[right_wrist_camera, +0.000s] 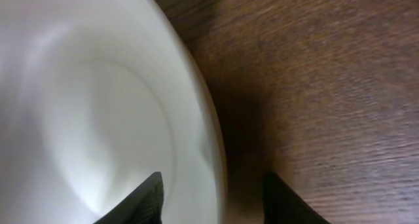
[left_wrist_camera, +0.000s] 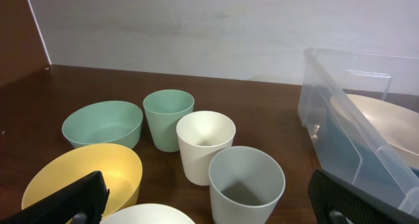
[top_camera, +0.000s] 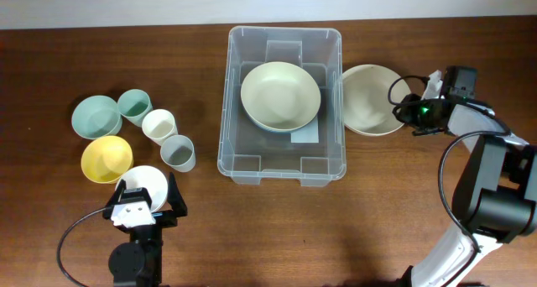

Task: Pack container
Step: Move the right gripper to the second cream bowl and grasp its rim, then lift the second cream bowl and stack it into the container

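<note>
Plastic container: clear bin mid-table. From the right gripper it sits just past the cream bowl, on the side toward the other arm. From the left gripper it is ahead and off to the right.
Packed so far: one pale green bowl, upright on the container floor, nothing else inside.
Right gripper: jaws apart, astride the cream bowl's rim, one finger inside and one outside. Gaps show on both sides, so not clamped yet and nothing held.
Cream bowl: on the table just beside the container's right wall; can't tell if touching.
Left gripper: spread wide, empty, hovering over the near edge of the white bowl.
Ahead of left gripper: yellow bowl and grey cup nearest; white cup, teal cup and teal bowl further out. All upright, all outside the container.
Step in hand (judged): pinch the cream bowl's rim, lift, carry across into the container — probably nesting in the pale green bowl.
Progress (judged): early — one piece in, seven left: four bowls, three cups.
</note>
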`<state>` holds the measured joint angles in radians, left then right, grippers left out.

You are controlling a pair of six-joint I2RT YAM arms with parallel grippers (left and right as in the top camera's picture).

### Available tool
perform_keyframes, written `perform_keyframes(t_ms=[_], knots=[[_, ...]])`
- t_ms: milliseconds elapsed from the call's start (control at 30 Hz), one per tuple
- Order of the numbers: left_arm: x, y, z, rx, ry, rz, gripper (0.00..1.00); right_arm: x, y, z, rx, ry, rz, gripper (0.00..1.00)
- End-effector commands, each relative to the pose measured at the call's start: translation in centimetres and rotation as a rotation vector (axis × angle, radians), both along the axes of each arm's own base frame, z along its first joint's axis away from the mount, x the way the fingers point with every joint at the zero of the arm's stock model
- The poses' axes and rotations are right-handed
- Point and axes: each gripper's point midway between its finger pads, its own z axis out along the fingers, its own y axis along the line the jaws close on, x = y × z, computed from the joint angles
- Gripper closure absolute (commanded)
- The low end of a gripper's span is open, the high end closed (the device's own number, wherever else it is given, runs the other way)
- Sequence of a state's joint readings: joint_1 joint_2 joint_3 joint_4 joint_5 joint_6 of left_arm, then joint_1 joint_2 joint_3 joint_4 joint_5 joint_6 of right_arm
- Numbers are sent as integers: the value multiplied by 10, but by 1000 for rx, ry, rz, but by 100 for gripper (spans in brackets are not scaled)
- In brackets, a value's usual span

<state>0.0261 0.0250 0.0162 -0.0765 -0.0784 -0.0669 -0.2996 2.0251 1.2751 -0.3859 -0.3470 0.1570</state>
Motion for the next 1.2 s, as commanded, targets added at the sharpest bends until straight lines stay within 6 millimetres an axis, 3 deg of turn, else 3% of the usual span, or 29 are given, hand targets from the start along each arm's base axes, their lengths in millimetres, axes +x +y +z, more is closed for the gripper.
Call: perform_keyframes(t_ms=[0,133,200,467,933,1167], knots=[[0,-2,-2,19,2,-10,0,0,8,-4,28,-2,22,62],[0,-2,-2,19,2,-9,0,0,7,-4,27,-4,20,88],[0,-2,-2,19,2,-9,0,0,6,-4,27,-4,19,96],[0,-2,-2,19,2,-10,0,-1,0,-4,31,-6,5,96],[0,-2,-2,19,2,-9,0,-26,-83,22,284,-137,-151,96],[0,-2,-2,19,2,-9,0,-28,-94,52,336,-231,-139,96]])
